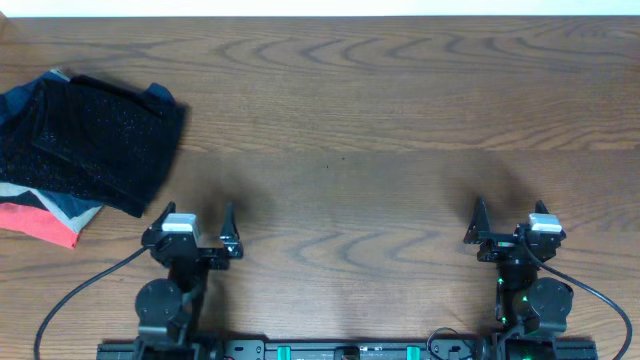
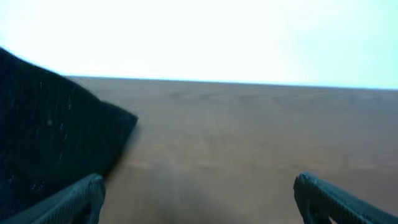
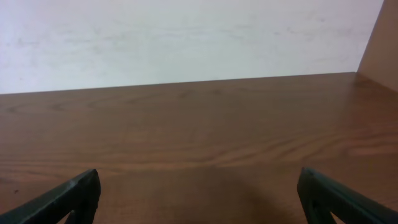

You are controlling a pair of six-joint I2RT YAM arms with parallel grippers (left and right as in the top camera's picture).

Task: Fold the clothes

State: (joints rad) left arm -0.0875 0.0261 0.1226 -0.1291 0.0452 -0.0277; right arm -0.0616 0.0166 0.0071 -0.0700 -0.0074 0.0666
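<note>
The left gripper (image 1: 195, 226) is just beside the clothes pile (image 1: 85, 150), the right gripper (image 1: 512, 226) well apart, both wide open, the left one still moving.

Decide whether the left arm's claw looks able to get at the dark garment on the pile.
Probably yes: the left claw is open, the dark garment lies just ahead and to its left, and only bare table lies between them.
</note>
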